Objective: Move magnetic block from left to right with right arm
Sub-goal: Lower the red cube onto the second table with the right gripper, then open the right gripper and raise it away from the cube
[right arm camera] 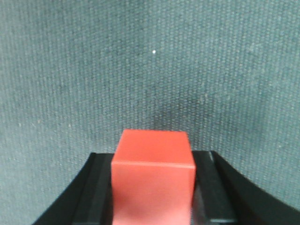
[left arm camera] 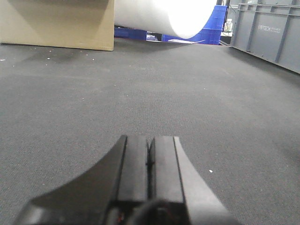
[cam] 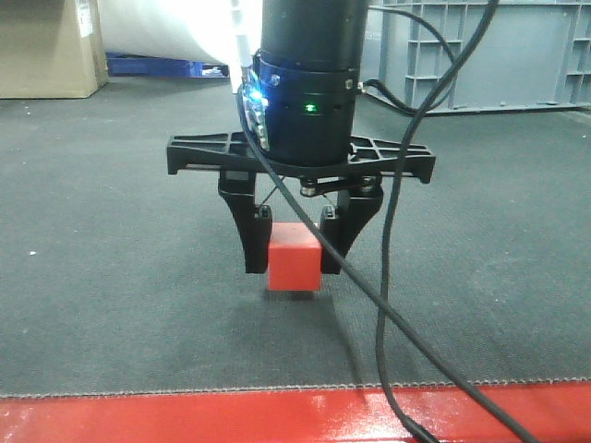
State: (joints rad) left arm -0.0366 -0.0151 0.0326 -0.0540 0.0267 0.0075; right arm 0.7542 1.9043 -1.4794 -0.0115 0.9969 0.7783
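The right claw is gripping the red magnetic block between its two black fingers, holding it just above the dark grey carpeted tabletop, with a shadow beneath it. The left claw is held well above the same carpet with its fingers pressed together, facing a cardboard box and a grey crate.

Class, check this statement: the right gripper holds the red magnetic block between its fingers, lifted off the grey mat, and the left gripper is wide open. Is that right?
Not quite. The left gripper is shut, its fingers pressed together in the left wrist view. The rest holds: the right gripper holds the red magnetic block above the grey mat.
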